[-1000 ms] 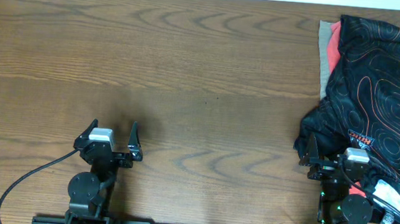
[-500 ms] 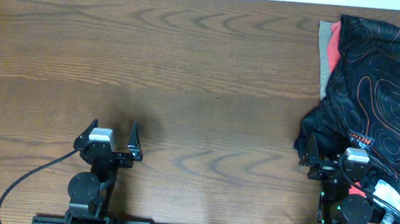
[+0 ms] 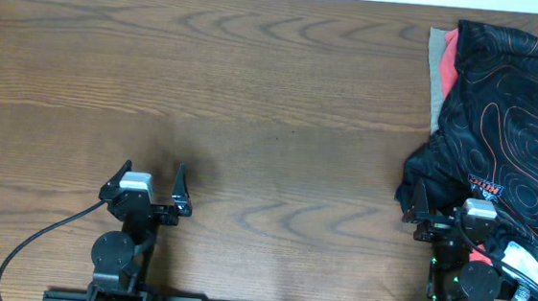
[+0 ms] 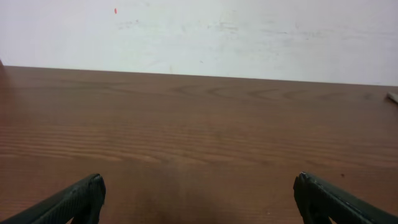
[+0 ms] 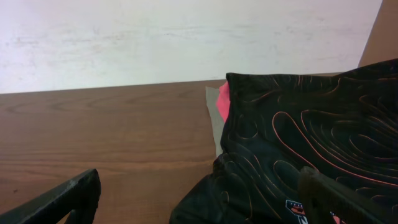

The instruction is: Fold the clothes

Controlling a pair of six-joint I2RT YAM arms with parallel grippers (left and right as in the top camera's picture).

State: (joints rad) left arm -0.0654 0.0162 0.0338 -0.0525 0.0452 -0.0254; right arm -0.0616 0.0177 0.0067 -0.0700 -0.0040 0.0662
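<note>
A robotics lab is showing: left arm and right arm are sitting at the table's near edge, bare white wall rising behind it.

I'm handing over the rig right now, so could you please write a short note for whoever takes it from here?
Left gripper: jaws open, empty, over bare table at the near left.
Right gripper: jaws open, holding nothing, at the near edge of the black jersey; contact unclear.
Clothes: the jersey lies crumpled at the right, on top of the coral-red T-shirt and the beige garment, of which only edges show.
Done: nothing folded.
Left: spread and fold all three.
</note>
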